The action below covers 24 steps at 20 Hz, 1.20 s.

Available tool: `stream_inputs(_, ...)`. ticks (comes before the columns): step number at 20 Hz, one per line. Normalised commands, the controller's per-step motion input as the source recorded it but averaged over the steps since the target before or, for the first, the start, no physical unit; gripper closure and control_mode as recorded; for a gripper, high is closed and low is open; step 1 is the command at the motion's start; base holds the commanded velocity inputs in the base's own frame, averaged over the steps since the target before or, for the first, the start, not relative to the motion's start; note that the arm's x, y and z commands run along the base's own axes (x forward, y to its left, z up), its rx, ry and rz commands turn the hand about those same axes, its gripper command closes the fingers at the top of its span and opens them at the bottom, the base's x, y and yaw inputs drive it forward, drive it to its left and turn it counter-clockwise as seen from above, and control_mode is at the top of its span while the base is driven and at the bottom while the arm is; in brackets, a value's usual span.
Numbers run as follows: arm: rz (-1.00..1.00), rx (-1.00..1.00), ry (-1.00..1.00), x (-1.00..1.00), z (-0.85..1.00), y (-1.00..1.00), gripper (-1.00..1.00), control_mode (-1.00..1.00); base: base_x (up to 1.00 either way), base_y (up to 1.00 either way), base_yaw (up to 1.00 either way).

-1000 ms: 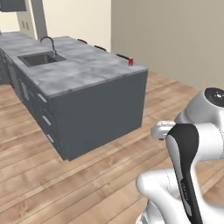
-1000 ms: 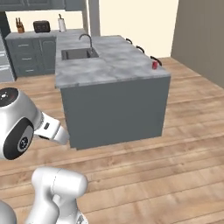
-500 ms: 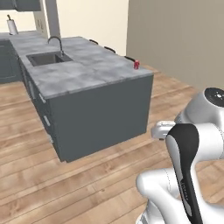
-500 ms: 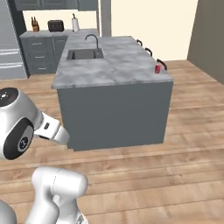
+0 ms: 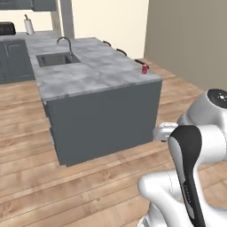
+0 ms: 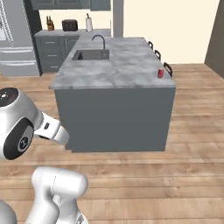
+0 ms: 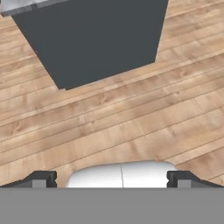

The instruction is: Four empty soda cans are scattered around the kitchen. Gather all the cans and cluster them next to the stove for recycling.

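We see one red soda can (image 5: 144, 69) standing up near the far right edge of the big grey desk (image 5: 102, 75), in the upper right part of the left base view. In the right base view the same can (image 6: 160, 73) sits right of the middle of the frame, close to the right edge of the desk top. A sink (image 6: 89, 54) with a curved tap (image 6: 100, 40) is set into the desk, toward the upper left of that view, well apart from the can.

Our arm is tucked in low, at the bottom of both base views. In the hand view the jaws point down at the wooden floor (image 7: 131, 118), and the two dark finger tips (image 7: 41, 178) sit far apart at the bottom left and bottom right of the frame. So the jaws are open and hold nothing.

We think the job is at an early part. This can is not picked up, and we are not close enough to reach it. We cannot see the stove or the other cans from here, so we cannot tell how many are done. What is left, as we judge it, is to roll up to the desk, grab this can, and take it to the stove
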Motion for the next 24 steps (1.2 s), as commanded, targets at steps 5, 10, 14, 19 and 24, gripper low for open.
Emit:
stream_inputs(5,0.00,0.00,0.00,0.00,0.00,0.00,-1.00,1.00,0.49,-0.51,0.26)
stream_inputs(10,0.00,0.00,0.00,0.00,0.00,0.00,-1.00,1.00,0.48,-0.52,0.25)
stream_inputs(14,0.00,0.00,0.00,0.00,0.00,0.00,-1.00,1.00,0.45,-0.54,0.23)
stream_inputs(19,0.00,0.00,0.00,0.00,0.00,0.00,-1.00,1.00,0.38,-0.56,0.19)
stream_inputs(24,0.00,0.00,0.00,0.00,0.00,0.00,-1.00,1.00,0.36,-0.58,0.18)
